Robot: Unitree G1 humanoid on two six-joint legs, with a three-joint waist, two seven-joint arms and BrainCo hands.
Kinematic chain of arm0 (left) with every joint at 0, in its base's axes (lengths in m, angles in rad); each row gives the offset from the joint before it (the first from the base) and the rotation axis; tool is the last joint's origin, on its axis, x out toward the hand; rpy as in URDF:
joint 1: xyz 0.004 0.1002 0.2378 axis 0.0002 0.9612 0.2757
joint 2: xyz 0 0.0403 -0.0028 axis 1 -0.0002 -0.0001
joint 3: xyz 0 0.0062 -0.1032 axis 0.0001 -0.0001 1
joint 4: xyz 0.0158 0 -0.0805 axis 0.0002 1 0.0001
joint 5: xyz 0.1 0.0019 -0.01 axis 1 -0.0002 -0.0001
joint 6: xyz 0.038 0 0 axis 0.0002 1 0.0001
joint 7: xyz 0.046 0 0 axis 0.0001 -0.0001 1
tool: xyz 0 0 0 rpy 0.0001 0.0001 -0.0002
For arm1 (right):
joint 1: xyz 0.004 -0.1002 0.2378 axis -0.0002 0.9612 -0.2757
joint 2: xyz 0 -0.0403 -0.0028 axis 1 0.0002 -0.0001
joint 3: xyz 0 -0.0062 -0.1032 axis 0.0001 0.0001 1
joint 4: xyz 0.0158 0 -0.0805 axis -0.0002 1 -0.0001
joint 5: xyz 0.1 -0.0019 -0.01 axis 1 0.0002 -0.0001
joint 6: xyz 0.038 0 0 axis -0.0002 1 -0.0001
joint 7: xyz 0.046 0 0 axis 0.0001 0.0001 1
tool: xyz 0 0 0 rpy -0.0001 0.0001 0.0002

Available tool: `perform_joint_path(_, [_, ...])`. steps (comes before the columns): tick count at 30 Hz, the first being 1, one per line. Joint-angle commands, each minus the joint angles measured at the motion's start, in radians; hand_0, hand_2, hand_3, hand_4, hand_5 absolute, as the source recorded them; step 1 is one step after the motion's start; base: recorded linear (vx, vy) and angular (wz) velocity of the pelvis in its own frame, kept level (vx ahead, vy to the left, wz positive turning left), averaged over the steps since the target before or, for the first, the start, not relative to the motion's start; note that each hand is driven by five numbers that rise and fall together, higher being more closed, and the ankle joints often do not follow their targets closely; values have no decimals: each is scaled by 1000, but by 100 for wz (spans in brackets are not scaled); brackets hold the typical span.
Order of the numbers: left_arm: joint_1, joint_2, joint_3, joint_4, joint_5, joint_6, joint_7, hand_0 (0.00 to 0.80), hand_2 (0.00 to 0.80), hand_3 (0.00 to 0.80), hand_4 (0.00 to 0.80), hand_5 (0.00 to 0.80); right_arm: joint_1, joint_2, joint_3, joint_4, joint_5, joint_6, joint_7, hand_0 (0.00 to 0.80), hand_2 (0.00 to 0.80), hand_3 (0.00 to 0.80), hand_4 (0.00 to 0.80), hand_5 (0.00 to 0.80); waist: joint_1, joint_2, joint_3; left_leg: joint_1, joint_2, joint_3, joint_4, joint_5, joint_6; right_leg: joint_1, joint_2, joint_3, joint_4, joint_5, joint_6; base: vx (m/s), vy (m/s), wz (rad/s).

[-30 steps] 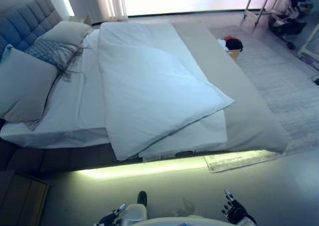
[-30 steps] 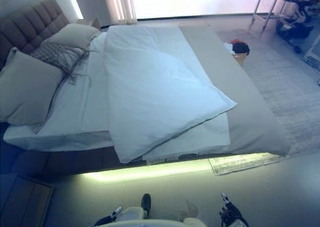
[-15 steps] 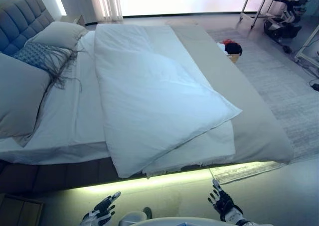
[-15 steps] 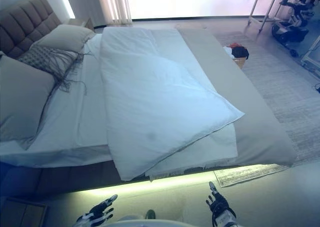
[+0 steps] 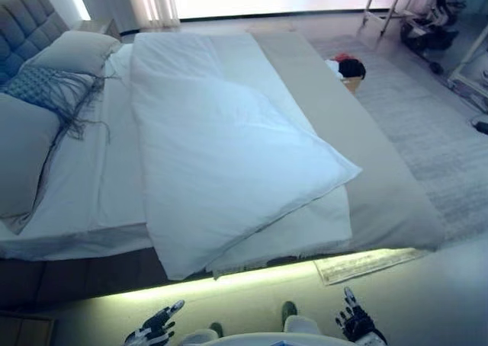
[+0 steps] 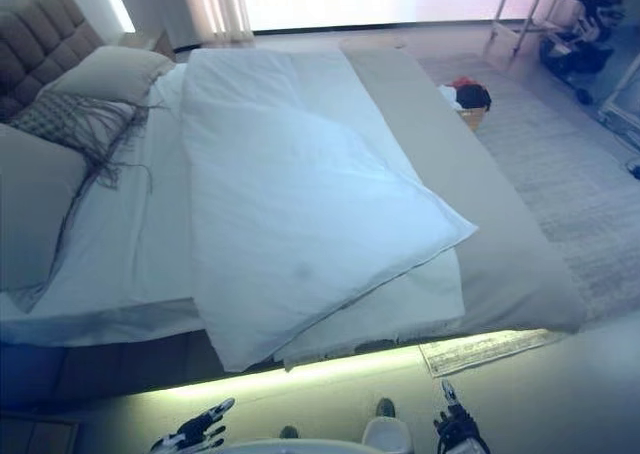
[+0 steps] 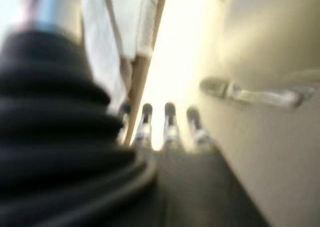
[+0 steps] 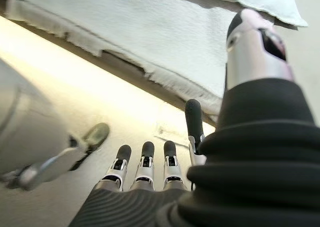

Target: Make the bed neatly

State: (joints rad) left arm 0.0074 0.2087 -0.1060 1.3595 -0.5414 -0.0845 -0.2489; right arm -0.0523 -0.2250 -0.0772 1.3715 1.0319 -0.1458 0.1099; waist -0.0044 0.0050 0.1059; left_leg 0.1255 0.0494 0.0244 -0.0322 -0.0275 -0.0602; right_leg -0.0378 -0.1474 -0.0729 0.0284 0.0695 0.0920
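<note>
A white duvet [image 5: 221,148] lies crooked over the bed, one corner folded back on itself and pointing toward the bed's foot. Under it show a white sheet [image 5: 99,178] and a beige cover [image 5: 366,163] along the bed's foot. Pillows [image 5: 30,132] and a fringed cushion [image 5: 53,91] are piled at the grey headboard [image 5: 19,26]. My left hand [image 5: 156,327] hangs low over the floor, well short of the bed's side, with straight fingers holding nothing. My right hand [image 5: 354,323] is equally low, fingers [image 8: 145,159] straight and empty.
A lit strip glows under the bed frame [image 5: 229,281]. A grey rug [image 5: 442,140] lies beyond the bed's foot, its corner [image 5: 358,264] poking out by the frame. A basket with dark and red clothes [image 5: 347,68] stands on it. Metal stands [image 5: 412,18] are at the far right.
The camera has shifted, so the bed sits a little differently in view. Both hands stay low by my sides, and the bedding has not moved.
</note>
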Motion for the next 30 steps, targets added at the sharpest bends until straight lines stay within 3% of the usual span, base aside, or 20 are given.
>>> perform_joint_path(1, [-86,6,-28,8,8,-46,-23,0,0,0,0,0,-61,-8,-51,-17,-8,-43,-8,0,0,0,0,0,9,-28,19,-18,-23,19,74,-36,53,5,-31,-4,4,54,34,51,51,6])
perform_joint_path(8, [-94,8,-45,22,38,-42,-19,0,0,0,0,0,-61,-5,-48,-20,6,-44,13,0,0,0,0,0,12,-23,25,16,-52,2,50,-48,67,-16,-80,-17,60,81,53,23,127,10])
perform_joint_path(13, [-80,29,-40,30,47,-30,-22,0,0,0,0,0,-49,-13,-32,-32,-16,-16,30,0,0,0,0,0,13,-16,42,39,-85,-3,35,-44,93,-89,-132,-13,230,199,67,61,181,1])
perform_joint_path(15, [-72,37,-30,26,45,-25,-19,0,0,0,0,0,-45,-16,-31,-24,-23,-4,31,0,0,0,0,0,11,-14,48,53,-84,8,21,-41,94,-107,-110,-23,263,193,67,104,92,-4])
perform_joint_path(17, [-70,39,-37,23,36,-19,-8,0,0,0,0,0,-41,-15,-30,-9,-12,-8,34,0,0,0,0,0,1,-16,48,61,-86,5,9,-40,95,-102,-47,-28,236,138,57,149,4,-1])
perform_joint_path(18, [-69,38,-41,23,33,-22,2,0,0,0,0,0,-37,-12,-36,9,7,-16,39,0,0,0,0,0,-11,-25,50,74,-99,1,1,-49,97,-106,23,-51,193,98,50,197,-43,6])
perform_joint_path(20, [-72,35,-33,24,34,-32,10,0,0,0,0,0,-39,-10,-40,16,22,-24,30,0,0,0,0,0,-12,-30,57,81,-112,12,24,-73,100,-113,42,-99,166,66,38,211,-27,13])
perform_joint_path(22, [-72,27,-22,30,23,-47,12,0,0,0,0,0,-43,-15,-52,15,3,-28,7,0,0,0,0,0,-22,-27,55,74,-108,29,103,-96,90,-92,58,-91,155,19,1,191,41,24])
perform_joint_path(23, [-69,22,-18,23,14,-53,2,0,0,0,0,0,-42,-22,-54,8,-16,-36,-4,0,0,0,0,0,-22,-31,61,40,-110,52,207,-85,71,-62,56,-92,138,5,-15,145,69,29])
perform_joint_path(24, [-67,15,-15,14,11,-63,-10,0,0,0,0,0,-40,-26,-50,-11,-32,-45,-22,0,0,0,0,0,-11,-35,73,-28,-86,77,304,-42,44,-30,37,-111,129,-7,-25,78,82,24])
perform_joint_path(25, [-66,9,-17,0,7,-68,-19,0,0,0,0,0,-42,-30,-46,-31,-36,-53,-44,0,0,0,0,0,-3,-36,82,-85,-35,99,353,-1,17,-8,25,-124,124,-18,-34,34,124,18])
perform_joint_path(26, [-69,3,-26,-16,-5,-68,-25,0,0,0,0,0,-51,-38,-44,-47,-33,-59,-52,0,0,0,0,0,-7,-37,84,-95,37,123,317,15,0,4,16,-126,117,-24,-35,61,177,8])
perform_joint_path(28, [-76,0,-42,-29,-23,-69,-35,0,0,0,0,0,-67,-50,-55,-72,52,-53,-16,0,0,0,0,0,-7,-34,87,-73,104,134,204,44,-15,21,4,-124,109,-34,-28,62,234,4])
perform_joint_path(29, [-96,-2,-57,-33,-21,-72,-38,0,0,0,0,0,-80,-46,-59,-82,112,-65,14,0,0,0,0,0,-3,-31,91,-95,168,128,127,106,-40,24,-8,-115,103,-42,-19,2,251,8])
perform_joint_path(30, [-114,-6,-65,-35,-14,-81,-43,0,0,0,0,0,-91,-43,-58,-85,156,-83,37,0,0,0,0,0,3,-30,99,-116,193,126,93,133,-50,23,-18,-110,106,-53,-17,-32,250,3])
